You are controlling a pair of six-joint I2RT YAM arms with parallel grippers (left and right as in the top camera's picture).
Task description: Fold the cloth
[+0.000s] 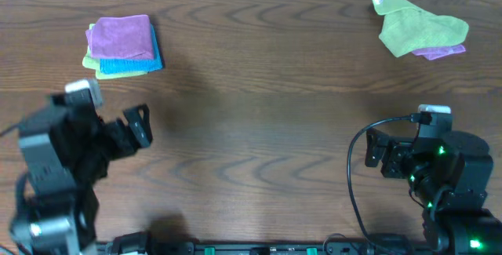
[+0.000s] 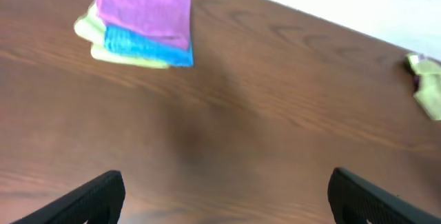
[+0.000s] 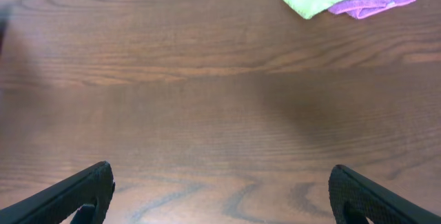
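The cloth [image 1: 119, 37], soft purple-magenta microfibre, lay as a neat rectangle on top of a small stack. It sat well ahead of the left gripper [image 2: 227, 196] and off to the left of its jaws, touched by nothing. By the look of it, it was already folded. Under it showed a bright blue cloth [image 1: 129, 65] and, lowest, a lime-green cloth [image 1: 92, 63].

I'd judge it light, limp and a little grippy. It would sag and could fall open if lifted by one layer. A hold should pinch all the layers at a corner or along the near edge, taking care not to catch the blue one beneath. I saw no tag.

The left gripper's jaws stood wide apart and held nothing, and so did those of the right gripper [image 3: 220, 189]. Far ahead of the right jaws and off to their right, a crumpled lime-green cloth [image 1: 416, 27] lay over a second purple cloth [image 3: 372, 5], of which only an edge peeked out. Bare wooden table [image 1: 259, 90] ran between the two piles.
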